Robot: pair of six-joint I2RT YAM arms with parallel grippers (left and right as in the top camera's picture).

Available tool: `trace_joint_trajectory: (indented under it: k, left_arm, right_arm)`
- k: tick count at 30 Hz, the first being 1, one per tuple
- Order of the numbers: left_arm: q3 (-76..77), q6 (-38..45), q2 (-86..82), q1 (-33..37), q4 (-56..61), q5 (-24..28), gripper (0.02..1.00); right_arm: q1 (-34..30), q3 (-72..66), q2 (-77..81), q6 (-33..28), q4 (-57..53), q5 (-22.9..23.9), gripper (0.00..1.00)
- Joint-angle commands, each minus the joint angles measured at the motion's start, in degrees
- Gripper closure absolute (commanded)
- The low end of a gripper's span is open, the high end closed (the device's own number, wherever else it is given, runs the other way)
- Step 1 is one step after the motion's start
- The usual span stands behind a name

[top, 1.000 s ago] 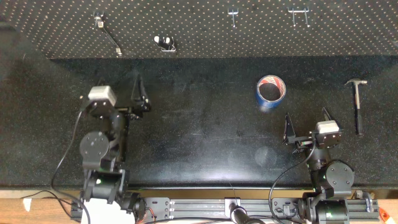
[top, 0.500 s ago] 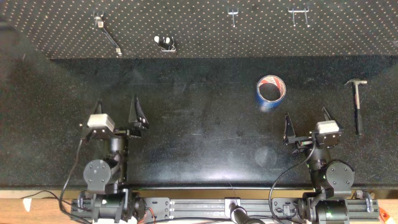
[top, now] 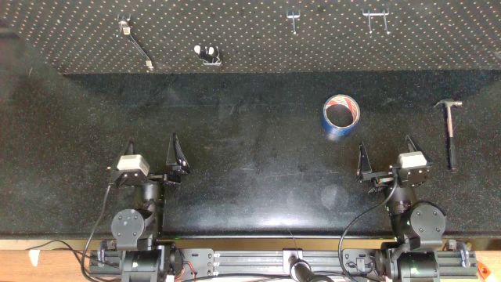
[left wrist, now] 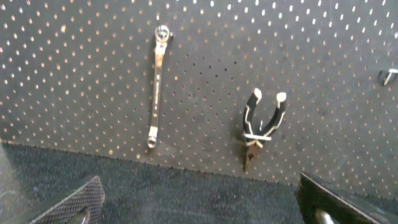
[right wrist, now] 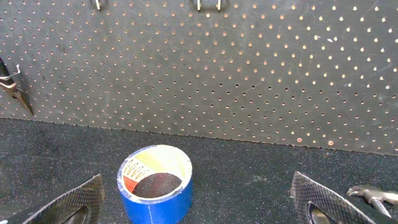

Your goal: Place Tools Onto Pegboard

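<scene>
From my station, I see a black worktop [top: 250, 164] spanning the whole width of the top view. Its surface is finely speckled and grainy. It catches a soft, pale sheen near the front edge, which suggests the light comes from above. A dark pegboard [top: 250, 35] stands upright along the far edge as the back wall, its even rows of small holes glinting pale in both wrist views. A wooden strip [top: 16, 244] runs along the near edge of the worktop.
</scene>
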Motion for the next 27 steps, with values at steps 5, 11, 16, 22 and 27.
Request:
trace_joint_trajectory:
  k: [5,11,16,22,27]
  left_arm:
    - [-0.04,-0.09,-5.81,0.13,-10.95,1.49,0.020]
    - [-0.04,-0.02,-5.81,0.13,-13.42,1.42,0.023]
    - [-0.04,-0.02,-5.81,0.70,-13.42,1.55,0.023]
    - [-0.04,5.31,-5.81,0.87,-13.22,4.28,0.023]
    - [-0.04,7.67,-5.81,0.87,-13.22,4.00,0.023]
  right_arm:
    - [0.39,-0.11,-0.61,-0.63,-0.46,0.50,0.025]
    - [0.39,-0.11,-0.61,-0.63,-0.46,0.50,0.025]
    - [0.39,-0.11,-0.61,-0.63,-0.46,0.50,0.025]
    - [0.39,-0.11,-0.61,-0.63,-0.46,0.50,0.025]
    - [0.39,-0.11,-0.61,-0.63,-0.46,0.50,0.025]
